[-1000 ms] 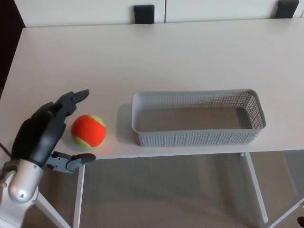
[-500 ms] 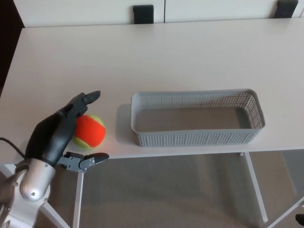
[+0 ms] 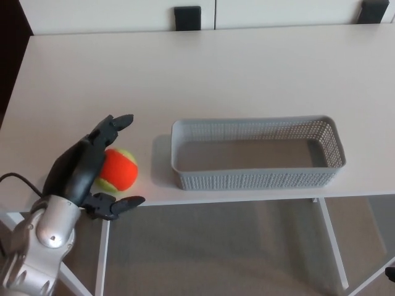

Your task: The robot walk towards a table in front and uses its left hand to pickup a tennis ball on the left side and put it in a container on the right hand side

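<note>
The tennis ball (image 3: 117,171), orange with a yellow-green band, rests near the front left edge of the white table (image 3: 197,80). My left hand (image 3: 86,168) sits right against the ball's left side, open, with two fingers (image 3: 114,126) reaching over its far side and the thumb (image 3: 120,203) stretched past the table's front edge below it. Part of the ball is hidden behind the palm. The grey mesh container (image 3: 256,153) lies to the ball's right, long and empty. Only a dark tip of my right hand shows, at the lower right edge.
Two dark handles on a white cabinet show beyond the table's far edge. The table's front edge runs just below the ball and container, with white legs (image 3: 330,237) and grey floor beneath.
My left hand has moved right and closer to the ball, now covering its left side; the thumb has slid further right under the table edge. Ball and container have not moved.
</note>
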Motion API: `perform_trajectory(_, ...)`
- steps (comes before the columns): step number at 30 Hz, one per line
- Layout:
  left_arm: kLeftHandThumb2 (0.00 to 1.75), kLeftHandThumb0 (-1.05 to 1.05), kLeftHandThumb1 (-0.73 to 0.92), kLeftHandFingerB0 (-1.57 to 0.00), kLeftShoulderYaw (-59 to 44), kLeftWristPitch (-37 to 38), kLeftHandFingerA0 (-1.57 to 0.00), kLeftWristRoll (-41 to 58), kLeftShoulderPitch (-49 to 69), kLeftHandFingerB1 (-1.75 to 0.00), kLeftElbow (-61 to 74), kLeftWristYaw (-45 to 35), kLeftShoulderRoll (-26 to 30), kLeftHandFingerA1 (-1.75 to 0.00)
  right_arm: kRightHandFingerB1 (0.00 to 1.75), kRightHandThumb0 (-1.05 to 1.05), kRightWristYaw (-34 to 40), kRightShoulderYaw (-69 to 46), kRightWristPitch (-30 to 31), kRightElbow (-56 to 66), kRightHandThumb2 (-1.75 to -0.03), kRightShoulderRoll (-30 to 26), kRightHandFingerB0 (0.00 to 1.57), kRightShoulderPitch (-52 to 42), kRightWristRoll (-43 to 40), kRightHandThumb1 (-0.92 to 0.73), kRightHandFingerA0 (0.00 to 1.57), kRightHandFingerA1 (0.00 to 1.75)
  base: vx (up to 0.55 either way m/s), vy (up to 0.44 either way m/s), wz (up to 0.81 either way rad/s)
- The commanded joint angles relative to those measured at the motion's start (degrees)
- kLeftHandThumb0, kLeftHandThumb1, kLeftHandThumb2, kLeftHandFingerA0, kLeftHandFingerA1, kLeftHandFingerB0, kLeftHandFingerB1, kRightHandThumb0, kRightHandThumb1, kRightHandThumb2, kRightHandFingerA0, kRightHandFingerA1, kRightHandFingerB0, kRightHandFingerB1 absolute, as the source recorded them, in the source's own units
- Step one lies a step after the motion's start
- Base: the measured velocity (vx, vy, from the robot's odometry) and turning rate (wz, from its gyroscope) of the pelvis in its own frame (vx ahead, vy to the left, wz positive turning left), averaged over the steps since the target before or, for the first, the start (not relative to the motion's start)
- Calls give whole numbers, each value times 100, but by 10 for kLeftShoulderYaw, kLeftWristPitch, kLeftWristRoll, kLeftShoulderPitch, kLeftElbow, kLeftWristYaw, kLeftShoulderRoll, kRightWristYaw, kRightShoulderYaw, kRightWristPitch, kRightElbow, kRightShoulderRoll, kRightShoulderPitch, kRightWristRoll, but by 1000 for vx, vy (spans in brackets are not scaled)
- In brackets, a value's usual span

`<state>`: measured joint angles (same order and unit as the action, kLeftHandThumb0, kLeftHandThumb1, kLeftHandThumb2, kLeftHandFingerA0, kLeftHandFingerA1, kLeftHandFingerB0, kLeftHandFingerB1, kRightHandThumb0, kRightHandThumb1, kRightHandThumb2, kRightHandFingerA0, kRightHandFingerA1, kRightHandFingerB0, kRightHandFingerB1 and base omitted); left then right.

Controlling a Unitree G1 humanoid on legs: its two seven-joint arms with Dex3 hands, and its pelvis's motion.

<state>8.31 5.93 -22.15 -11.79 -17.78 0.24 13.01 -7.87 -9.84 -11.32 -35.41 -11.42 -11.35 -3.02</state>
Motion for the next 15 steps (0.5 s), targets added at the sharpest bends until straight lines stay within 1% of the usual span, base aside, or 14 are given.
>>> perform_trajectory(1, 61, -40, 40, -17, 50, -127, -85, -74, -40, -33, -27, -47, 20, -107, 82, -54, -3, -8, 15, 2, -58, -3, 15, -3, -12, -31, 42, 104, 0, 0, 0)
perform_trajectory(2, 86, -19, 33, -7, 80, -178, -83, -111, -59, -48, -44, -75, 29, -88, 82, -54, -4, -9, 12, -1, -59, -1, 14, -2, -13, -31, 41, 104, 0, 0, 0)
perform_trajectory(3, 86, -19, 33, -7, 91, -191, -83, -117, -67, -48, -54, -84, 32, -88, 82, -54, -4, -9, 11, -1, -59, -1, 14, -2, -13, -31, 41, 104, 0, 0, 0)
perform_trajectory(4, 57, -25, 49, -23, 106, -211, -80, -118, -79, -31, -78, -105, 30, -56, 82, -55, -4, -10, 11, 3, -58, -1, 14, -4, -14, -31, 41, 104, 0, 0, 0)
perform_trajectory(5, 57, -25, 49, -23, 113, -221, -80, -116, -84, -31, -88, -114, 30, -56, 82, -55, -4, -10, 12, 4, -58, -1, 14, -4, -14, -31, 41, 104, 0, 0, 0)
perform_trajectory(6, 85, -11, 39, -15, 116, -223, -75, -114, -85, -48, -92, -118, 31, -73, 82, -54, -3, -10, 12, 5, -58, 0, 15, -3, -14, -32, 42, 105, 0, 0, 0)
perform_trajectory(7, 85, -11, 39, -15, 120, -227, -75, -111, -89, -48, -97, -124, 32, -73, 82, -54, -2, -10, 14, 5, -58, 0, 15, -2, -13, -32, 42, 105, 0, 0, 0)
perform_trajectory(8, 60, -14, 65, -32, 133, -226, -81, -111, -98, -32, -120, -139, 33, -54, 80, -52, 0, -10, 20, 12, -59, 1, 15, -3, -13, -32, 41, 104, 0, 0, 0)
perform_trajectory(9, 60, -14, 65, -32, 136, -226, -81, -110, -101, -32, -126, -143, 34, -54, 80, -52, 1, -10, 21, 14, -59, 1, 15, -4, -13, -32, 41, 104, 0, 0, 0)
perform_trajectory(10, 60, -9, 71, -42, 144, -225, -79, -108, -109, -36, -143, -154, 33, -52, 80, -52, 0, -10, 22, 15, -59, 1, 15, -3, -14, -32, 42, 104, 0, 0, 0)
perform_trajectory(11, 57, -5, 63, -82, 152, -222, -108, -115, -103, -57, -137, -133, 30, -93, 78, -51, 1, -9, 24, 16, -59, -1, 14, -1, -12, -33, 39, 100, 0, 0, 0)
perform_trajectory(12, 57, -5, 63, -82, 158, -219, -108, -126, -90, -57, -120, -103, 26, -93, 78, -51, 1, -9, 27, 17, -59, -2, 14, 2, -11, -33, 39, 100, 0, 0, 0)
perform_trajectory(14, 57, -5, 63, -82, 163, -221, -108, -125, -89, -57, -117, -96, 26, -93, 78, -51, 1, -9, 28, 18, -59, -3, 14, 3, -10, -33, 39, 100, 0, 0, 0)
perform_trajectory(15, 60, -6, 62, -73, 159, -198, -77, -131, -70, -79, -99, -44, 20, -150, 80, -53, 4, -8, 29, 20, -58, -4, 16, 6, -8, -33, 42, 102, 0, 0, 0)
